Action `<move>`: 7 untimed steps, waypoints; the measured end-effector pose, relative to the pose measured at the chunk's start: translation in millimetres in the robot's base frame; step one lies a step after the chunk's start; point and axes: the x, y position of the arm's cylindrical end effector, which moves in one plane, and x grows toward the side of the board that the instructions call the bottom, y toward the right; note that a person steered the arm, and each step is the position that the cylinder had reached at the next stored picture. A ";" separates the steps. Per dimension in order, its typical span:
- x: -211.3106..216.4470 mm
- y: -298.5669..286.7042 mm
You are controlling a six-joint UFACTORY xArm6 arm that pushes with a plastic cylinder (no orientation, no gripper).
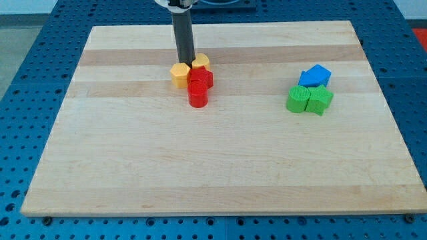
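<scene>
My tip [186, 63] stands at the top of a tight cluster, left of the board's centre near the view's top. It touches or nearly touches the yellow hexagonal block [179, 75] on its lower left and a second yellow block [201, 62] on its right. Just below them sits a red block [201, 79] of star-like shape, with a red cylinder [198, 97] pressed against its lower side. The dark rod [183, 33] rises straight up out of the view's top.
At the view's right lies a second group: a blue block [315, 75] on top, and two green blocks [298, 99] [320, 100] side by side under it. The wooden board [213, 167] rests on a blue perforated table.
</scene>
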 end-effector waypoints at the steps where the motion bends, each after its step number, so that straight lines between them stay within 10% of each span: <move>1: 2.7 0.0; 7: -12.6 -30.1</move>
